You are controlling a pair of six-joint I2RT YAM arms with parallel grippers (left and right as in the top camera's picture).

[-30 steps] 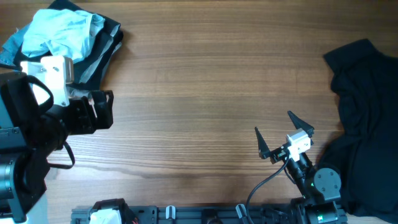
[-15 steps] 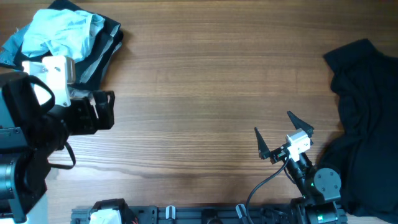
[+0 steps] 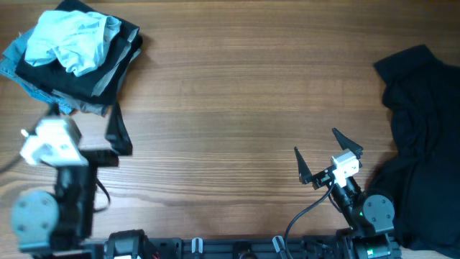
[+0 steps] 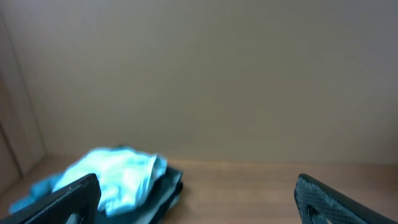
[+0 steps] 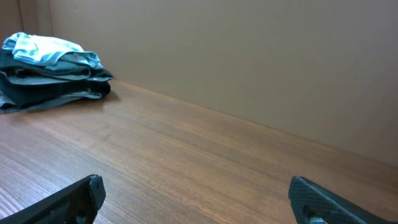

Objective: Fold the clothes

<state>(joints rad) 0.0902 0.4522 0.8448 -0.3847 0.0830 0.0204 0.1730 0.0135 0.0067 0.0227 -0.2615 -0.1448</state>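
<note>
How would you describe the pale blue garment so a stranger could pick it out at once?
Start at the wooden table and go to its far left corner, where a stack of dark folded clothes sits. The pale blue garment lies crumpled on top, far lighter than the layers beneath; the heap at the right edge is all black.

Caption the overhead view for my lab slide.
Left arm and right arm, jaws open, at the table's near edge; pale blue shirt atop a clothes stack left, dark garment heaped right.
</note>
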